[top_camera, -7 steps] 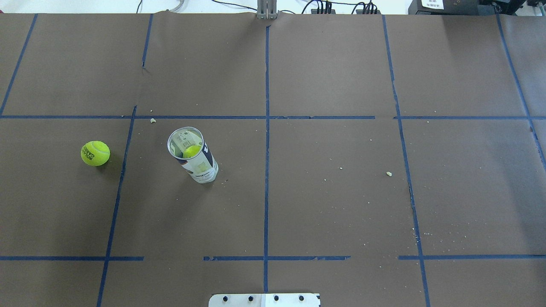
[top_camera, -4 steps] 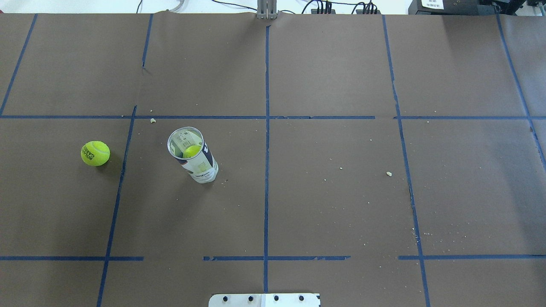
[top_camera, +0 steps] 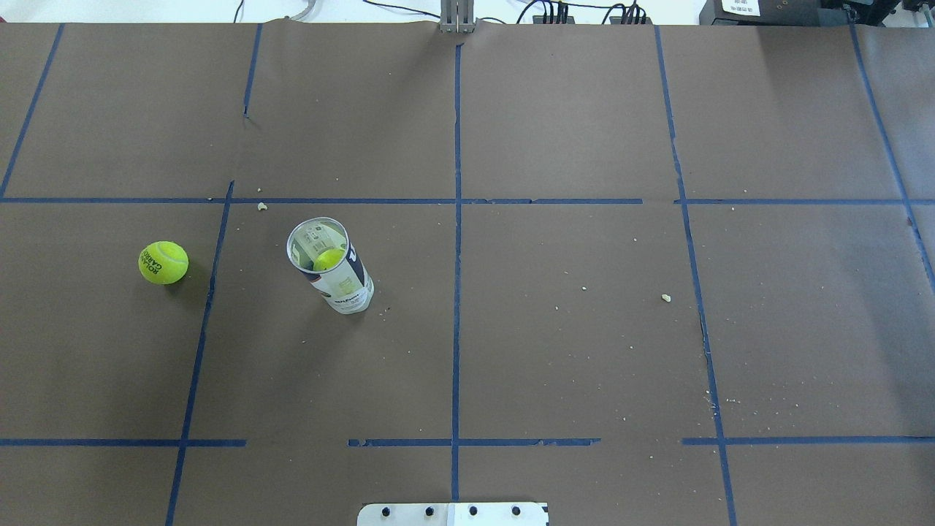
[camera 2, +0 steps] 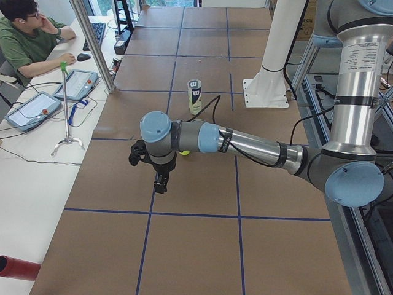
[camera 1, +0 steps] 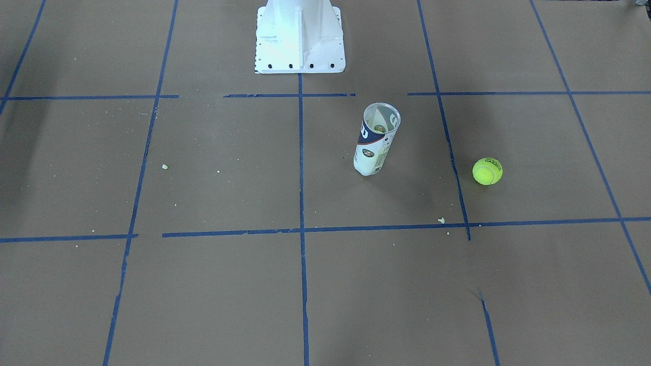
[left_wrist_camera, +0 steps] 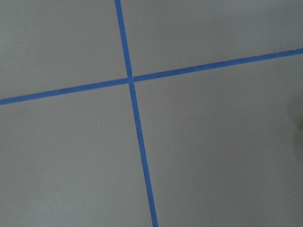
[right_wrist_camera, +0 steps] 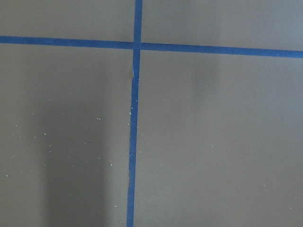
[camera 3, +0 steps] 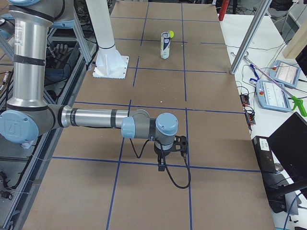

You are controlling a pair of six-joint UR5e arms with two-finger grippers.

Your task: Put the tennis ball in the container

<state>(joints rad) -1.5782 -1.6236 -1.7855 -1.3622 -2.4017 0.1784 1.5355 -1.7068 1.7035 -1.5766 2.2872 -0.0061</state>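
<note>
The ball (top_camera: 163,262), judged light, fuzzy and yielding, is best pinched across its middle. Whether the left claw (camera 2: 161,183) or right claw (camera 3: 162,165) is open cannot be told.

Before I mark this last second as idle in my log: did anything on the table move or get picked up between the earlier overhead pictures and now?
Nothing visibly changed. The tennis ball lies in the same spot, apart from the container, which stands upright as before with a second ball inside.
</note>
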